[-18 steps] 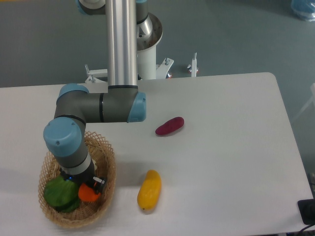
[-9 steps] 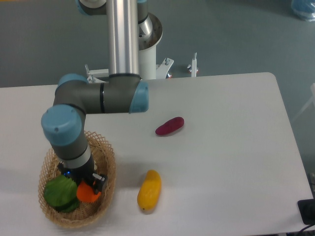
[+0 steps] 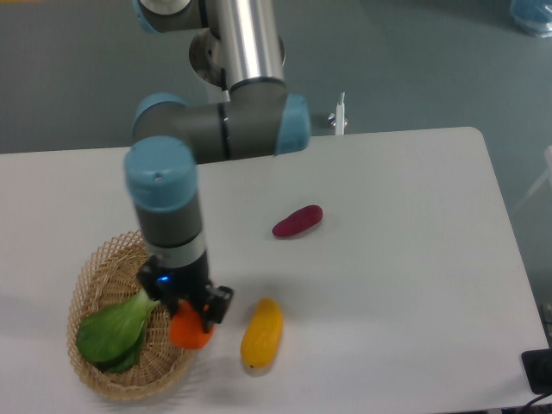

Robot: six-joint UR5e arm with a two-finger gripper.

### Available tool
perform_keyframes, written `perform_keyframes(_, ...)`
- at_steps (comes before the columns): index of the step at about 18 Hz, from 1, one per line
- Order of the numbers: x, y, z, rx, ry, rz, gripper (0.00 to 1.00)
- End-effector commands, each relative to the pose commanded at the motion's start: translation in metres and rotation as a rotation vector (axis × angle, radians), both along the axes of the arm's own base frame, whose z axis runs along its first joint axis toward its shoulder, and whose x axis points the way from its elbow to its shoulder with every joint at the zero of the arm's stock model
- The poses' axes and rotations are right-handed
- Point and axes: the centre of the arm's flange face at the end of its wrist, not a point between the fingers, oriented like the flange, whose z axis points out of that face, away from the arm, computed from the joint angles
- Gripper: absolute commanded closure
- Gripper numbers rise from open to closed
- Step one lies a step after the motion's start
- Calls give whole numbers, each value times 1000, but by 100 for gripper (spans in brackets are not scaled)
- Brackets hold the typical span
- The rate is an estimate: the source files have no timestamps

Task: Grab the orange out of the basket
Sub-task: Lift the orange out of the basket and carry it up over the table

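The orange [image 3: 189, 332] is a small bright red-orange toy fruit held in my gripper [image 3: 191, 321], which is shut on it. It hangs lifted at the right rim of the basket [image 3: 102, 269], a shallow tan wicker oval at the front left of the table. My arm stands upright over the basket's right edge and hides part of it. A leafy green vegetable [image 3: 112, 335] lies in the basket to the left of the orange.
A yellow-orange oblong fruit [image 3: 262, 335] lies on the table just right of the gripper. A dark red oblong vegetable [image 3: 297, 221] lies further back near the middle. The table's front edge is close below the basket.
My gripper has risen and moved right with the orange, from inside the basket to its right rim. The arm has swung right. The green vegetable is now uncovered.
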Motion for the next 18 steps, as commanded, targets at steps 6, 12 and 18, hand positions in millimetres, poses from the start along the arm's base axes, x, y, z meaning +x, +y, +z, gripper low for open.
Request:
perform_keyframes(6, -74, -71, 19, -58, -47, -69, 59)
perform_keyframes(12, -135, -143, 30, -103, -74, -156, 59)
perform_keyframes(18, -164, -185, 33, -114, -90, -225, 59)
